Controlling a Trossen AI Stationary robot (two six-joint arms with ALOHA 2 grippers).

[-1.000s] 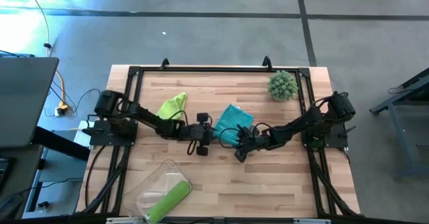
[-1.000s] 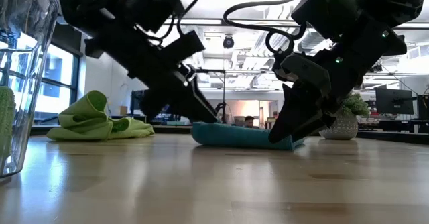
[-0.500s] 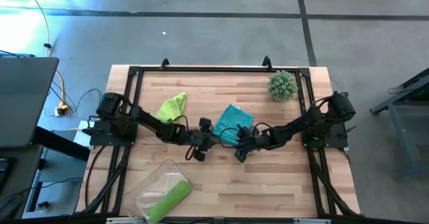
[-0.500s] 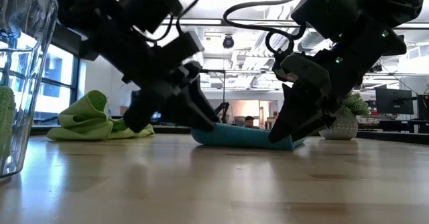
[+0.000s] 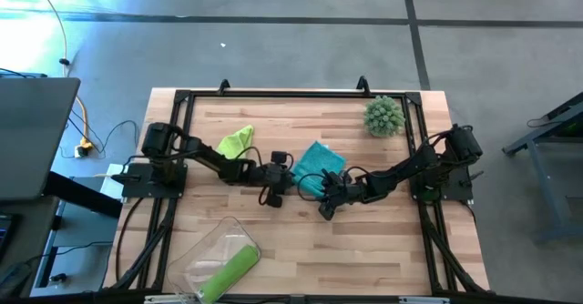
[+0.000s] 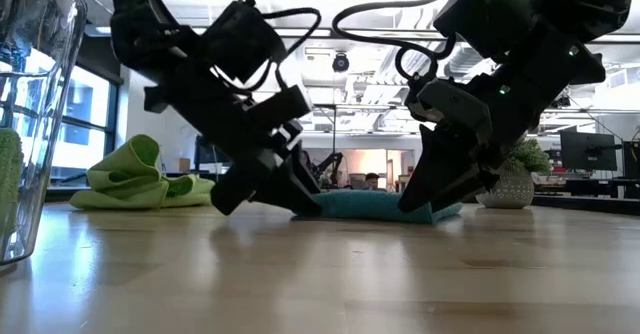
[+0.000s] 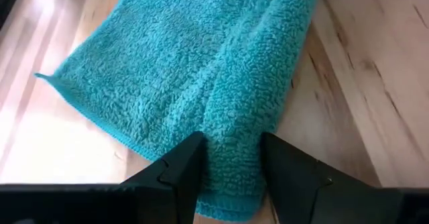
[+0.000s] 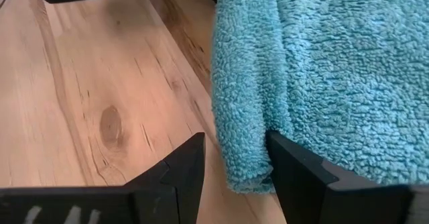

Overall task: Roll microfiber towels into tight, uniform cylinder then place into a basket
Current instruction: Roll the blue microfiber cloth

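Your left gripper has swung in over the last second and is now closing on the rolled fold of the teal towel at its near edge. Right gripper unchanged, straddling the fold's other end. Looks ready to roll. Farther off: green towel loose, basket holding one green roll.
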